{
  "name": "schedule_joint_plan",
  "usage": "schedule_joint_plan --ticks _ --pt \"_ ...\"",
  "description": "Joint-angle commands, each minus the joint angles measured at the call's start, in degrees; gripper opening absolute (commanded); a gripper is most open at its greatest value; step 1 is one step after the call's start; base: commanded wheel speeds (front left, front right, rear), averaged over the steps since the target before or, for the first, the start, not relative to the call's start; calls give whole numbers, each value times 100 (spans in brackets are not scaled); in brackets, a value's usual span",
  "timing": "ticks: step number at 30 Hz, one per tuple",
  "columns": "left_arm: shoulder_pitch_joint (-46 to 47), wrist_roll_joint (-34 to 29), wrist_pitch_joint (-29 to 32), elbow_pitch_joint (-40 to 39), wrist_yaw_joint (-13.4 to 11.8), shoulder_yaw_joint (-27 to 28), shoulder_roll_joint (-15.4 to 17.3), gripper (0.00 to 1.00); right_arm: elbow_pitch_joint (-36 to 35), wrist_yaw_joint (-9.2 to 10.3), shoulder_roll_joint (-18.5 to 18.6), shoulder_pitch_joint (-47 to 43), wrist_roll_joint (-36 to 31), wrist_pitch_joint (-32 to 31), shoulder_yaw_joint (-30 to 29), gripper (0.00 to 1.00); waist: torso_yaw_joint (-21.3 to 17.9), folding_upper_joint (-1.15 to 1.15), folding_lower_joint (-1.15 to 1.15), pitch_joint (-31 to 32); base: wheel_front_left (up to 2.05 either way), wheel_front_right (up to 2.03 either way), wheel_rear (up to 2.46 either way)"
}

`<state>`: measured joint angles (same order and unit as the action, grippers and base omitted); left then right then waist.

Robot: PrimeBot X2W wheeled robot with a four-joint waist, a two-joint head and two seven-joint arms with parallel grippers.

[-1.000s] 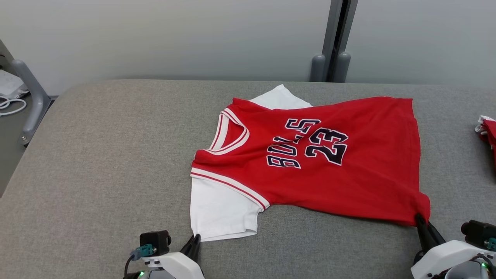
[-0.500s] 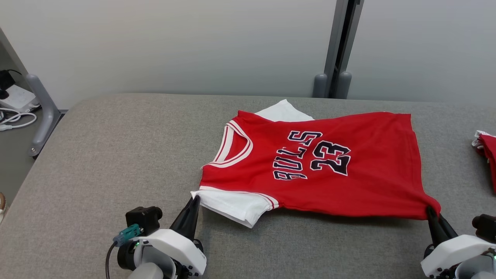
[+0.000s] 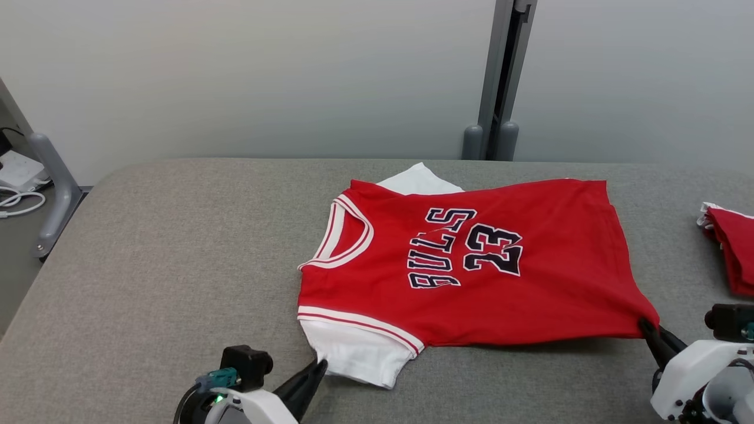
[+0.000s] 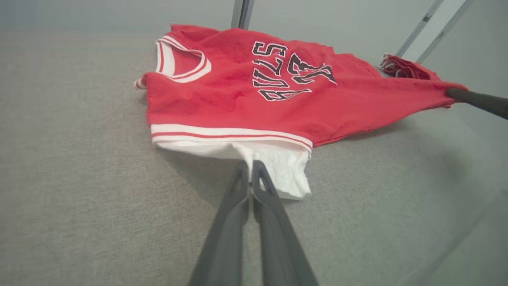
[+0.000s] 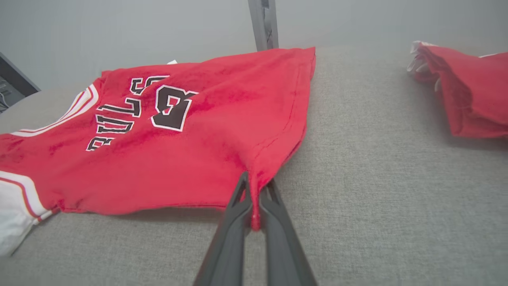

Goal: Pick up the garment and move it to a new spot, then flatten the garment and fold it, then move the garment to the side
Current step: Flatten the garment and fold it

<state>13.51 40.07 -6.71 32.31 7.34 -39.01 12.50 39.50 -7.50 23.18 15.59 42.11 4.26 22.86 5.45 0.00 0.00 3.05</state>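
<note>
The garment (image 3: 471,265) is a red jersey with white sleeves and "BULLS 23" in dark letters, spread over the grey padded table (image 3: 165,259), collar to the left. My left gripper (image 3: 321,366) is shut on the edge of the near white sleeve (image 4: 278,167); the left wrist view shows its fingertips (image 4: 249,169) pinching that white cloth. My right gripper (image 3: 643,325) is shut on the garment's near hem corner (image 5: 254,186), the red fabric caught between its fingers (image 5: 234,222). Both held corners sit slightly raised off the table.
A second red cloth (image 3: 730,247) lies bunched at the table's right edge. A grey post (image 3: 495,76) stands behind the table against the pale wall. A grey rail (image 3: 53,176) and white cables (image 3: 17,197) lie off the left edge.
The near white sleeve, pulled up and folded half a second ago, now hangs higher and nearer with my left gripper. The head camera has shifted, so the whole scene sits differently.
</note>
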Motion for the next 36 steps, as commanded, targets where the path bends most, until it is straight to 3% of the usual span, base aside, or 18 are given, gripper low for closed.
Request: schedule_joint_plan --ticks 1,10,20,29,36 --pt "-80 192 209 -175 17 -144 233 0 -101 2 170 46 115 -190 79 0 -24 0 0 17 0 0 0" --pt "-305 1268 1808 -1428 19 -1070 1393 0 -564 2 899 -25 818 -1460 523 0 -10 0 0 51 0 0 0" --pt "-355 1944 2838 -2532 20 -1593 2318 0 -936 2 1464 -276 1692 -2967 629 0 32 0 0 74 0 0 0" --pt "-453 2054 3079 -2979 20 -1720 2606 0 -1357 2 1913 -741 1983 -3685 195 0 5 0 0 93 0 0 0" --pt "-576 2088 3239 -3247 -34 -1834 2694 0 -1642 2 1918 -1152 2058 -4051 -128 0 -48 0 0 97 0 0 0"
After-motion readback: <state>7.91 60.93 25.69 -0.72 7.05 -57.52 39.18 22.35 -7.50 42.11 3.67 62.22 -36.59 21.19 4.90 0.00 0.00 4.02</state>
